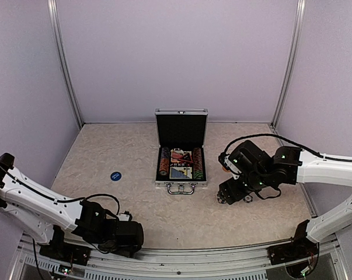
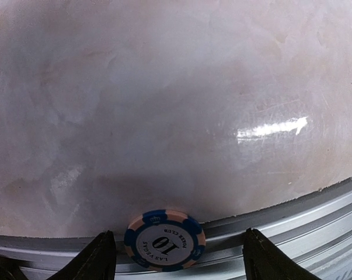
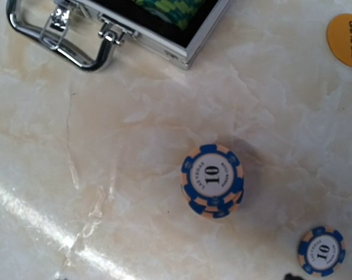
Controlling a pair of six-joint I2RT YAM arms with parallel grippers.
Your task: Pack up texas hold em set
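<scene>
The silver case lies open mid-table, lid upright, with rows of striped chips and card decks inside. My left gripper is open at the table's near edge. A blue "10" chip lies between its fingers, untouched, half over the metal rail. My right gripper hovers right of the case, jaws wide with only a fingertip showing. Below it sit a short stack of blue chips and a single blue chip.
An orange "BIG BLIND" disc lies right of the case's corner. A blue disc lies left of the case. The case handle points toward the arms. The metal rail runs along the near edge.
</scene>
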